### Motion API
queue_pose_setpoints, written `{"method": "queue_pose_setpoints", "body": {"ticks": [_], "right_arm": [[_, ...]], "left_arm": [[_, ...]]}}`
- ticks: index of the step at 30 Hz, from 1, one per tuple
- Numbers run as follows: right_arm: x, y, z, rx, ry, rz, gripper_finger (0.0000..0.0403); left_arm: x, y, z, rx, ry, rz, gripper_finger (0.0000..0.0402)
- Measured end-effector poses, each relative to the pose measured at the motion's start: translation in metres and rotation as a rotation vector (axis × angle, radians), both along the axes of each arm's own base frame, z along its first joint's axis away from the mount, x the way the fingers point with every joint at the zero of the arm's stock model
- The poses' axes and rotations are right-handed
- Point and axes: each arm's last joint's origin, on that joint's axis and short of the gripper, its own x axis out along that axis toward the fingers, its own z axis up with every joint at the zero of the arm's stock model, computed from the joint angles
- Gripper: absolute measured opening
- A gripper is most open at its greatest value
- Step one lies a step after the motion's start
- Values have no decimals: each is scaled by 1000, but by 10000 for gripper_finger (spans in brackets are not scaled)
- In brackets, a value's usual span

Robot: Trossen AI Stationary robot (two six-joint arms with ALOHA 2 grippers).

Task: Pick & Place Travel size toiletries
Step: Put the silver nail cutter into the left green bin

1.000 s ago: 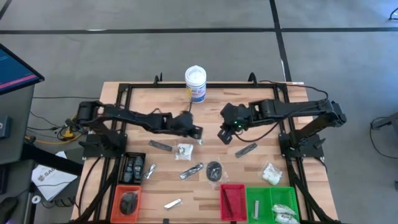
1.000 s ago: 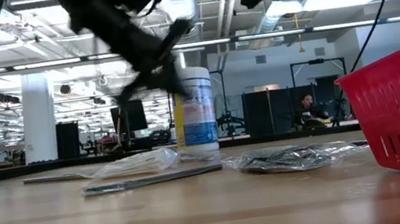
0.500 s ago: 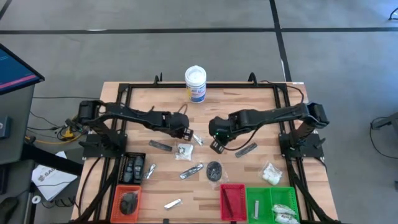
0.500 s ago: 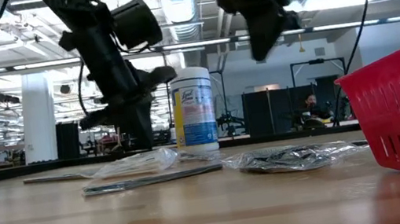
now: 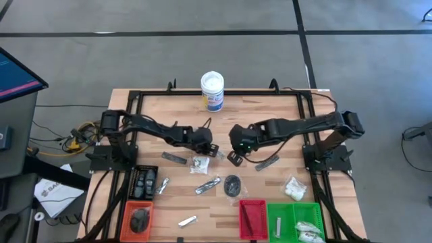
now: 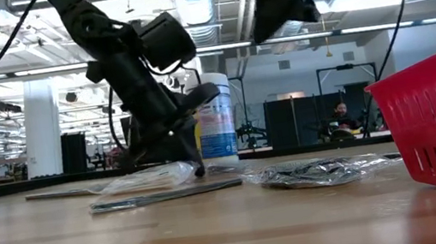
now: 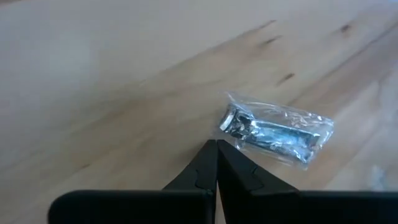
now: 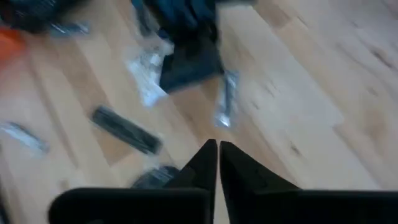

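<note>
On the wooden table (image 5: 152,108) we count several toiletries sorted into trays, many loose. Left end effector (image 7: 217,144), pinched empty, hovers beside a silvery packet (image 7: 275,134); right end effector (image 8: 217,145) likewise empty.

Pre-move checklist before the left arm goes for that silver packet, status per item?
1. Left gripper empty: ok, fingers shut on nothing.
2. Fingers open for a grasp: not ok, closed to a point.
3. Target in sight: ok, clear packet with a silvery item lies flat just beyond the tips.
4. Target free of neighbours: ok in the left wrist view, bare wood around it.
5. Right gripper out of the way: not ok, it is shut, empty and close to the left one over the table's middle.
6. Green tray has room: cannot tell.
</note>
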Motion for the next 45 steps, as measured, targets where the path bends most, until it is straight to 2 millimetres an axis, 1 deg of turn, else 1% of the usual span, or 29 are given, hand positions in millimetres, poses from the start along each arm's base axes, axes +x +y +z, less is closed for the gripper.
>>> {"method": "queue_pose_setpoints", "body": {"ticks": [2,4,7,9,11,14,17,18,21,23,24,26,29,33,36,39,42,45], "right_arm": [[-11,2,-4,25,-40,-26,3],[-20,1,-11,63,-98,-68,7],[-38,-6,-26,137,-135,-117,9],[-44,-10,-37,198,-161,-117,7],[-47,-13,-47,219,-164,-90,3],[-46,-13,-53,190,-173,-29,5],[-35,-12,-64,156,-158,15,24],[-33,-12,-68,144,-142,29,35],[-19,-11,-72,115,-148,71,76],[-12,-10,-80,102,-115,90,107],[-10,-10,-85,93,-90,103,122],[-2,-9,-87,66,-92,145,153],[3,-5,-94,3,-77,244,194],[7,2,-107,-100,-43,309,234],[12,4,-113,-146,-59,295,247],[16,3,-117,-176,-110,265,248],[15,1,-121,-191,-134,248,248],[15,-3,-133,-196,-128,226,249]], "left_arm": [[4,-2,1,-18,-47,8,0],[7,-5,4,-53,-89,-3,0],[16,-11,11,-80,-182,-31,0],[22,-14,17,-93,-244,-54,0],[26,-17,23,-83,-309,-72,0],[25,-17,37,-70,-360,-94,0],[19,-16,52,-49,-401,-79,0],[17,-16,56,-35,-408,-67,0],[7,-14,67,-2,-416,-34,0],[6,-13,74,15,-426,-21,0],[2,-13,75,19,-408,-19,0],[2,-13,79,26,-420,-12,0],[-3,-14,80,35,-379,-14,0],[-9,-18,81,52,-331,-38,0],[-12,-23,79,67,-285,-41,0],[-14,-28,79,91,-266,-36,0],[-19,-31,79,92,-229,-44,0],[-22,-31,84,92,-228,-43,0]]}}
